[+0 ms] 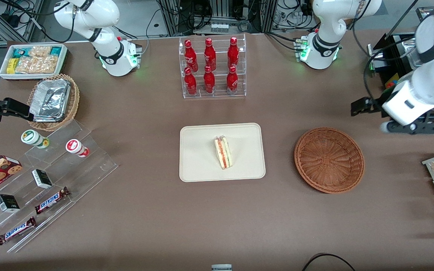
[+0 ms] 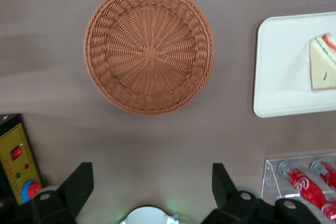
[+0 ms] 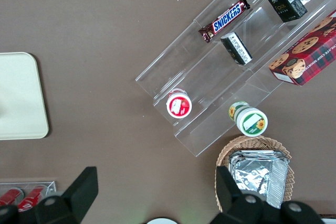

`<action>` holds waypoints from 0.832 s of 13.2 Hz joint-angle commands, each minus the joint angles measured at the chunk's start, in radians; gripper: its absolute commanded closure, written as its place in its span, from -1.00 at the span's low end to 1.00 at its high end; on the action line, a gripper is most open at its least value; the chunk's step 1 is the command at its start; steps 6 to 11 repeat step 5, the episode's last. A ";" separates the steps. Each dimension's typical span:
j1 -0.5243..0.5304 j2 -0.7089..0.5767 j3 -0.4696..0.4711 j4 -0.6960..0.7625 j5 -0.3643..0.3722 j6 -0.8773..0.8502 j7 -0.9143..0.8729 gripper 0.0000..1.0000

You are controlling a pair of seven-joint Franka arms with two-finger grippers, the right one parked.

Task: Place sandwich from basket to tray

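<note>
One wrapped triangular sandwich [image 1: 222, 152] lies on one cream rectangular tray [image 1: 202, 165].
One round reddish-brown wicker basket [image 1: 329, 160] sits empty beside the tray, toward the working arm's end; one left gripper [image 2: 149, 187] hovers above the table near it, fingers wide apart; six red bottles [image 1: 210, 66] fill one clear rack.

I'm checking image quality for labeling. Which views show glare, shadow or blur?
Front view: glare on the foil containers; the sandwich on the tray reads sharp. Left wrist view: even light, soft shadow beside the empty basket; the open end effector, raised nearer the arm bases, looks dark and soft.
</note>
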 commanded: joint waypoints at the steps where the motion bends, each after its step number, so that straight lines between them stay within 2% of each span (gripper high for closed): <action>1: 0.067 -0.069 -0.047 -0.011 -0.017 -0.059 0.057 -1.00; 11: 0.086 -0.104 -0.036 -0.005 -0.010 -0.070 0.102 -1.00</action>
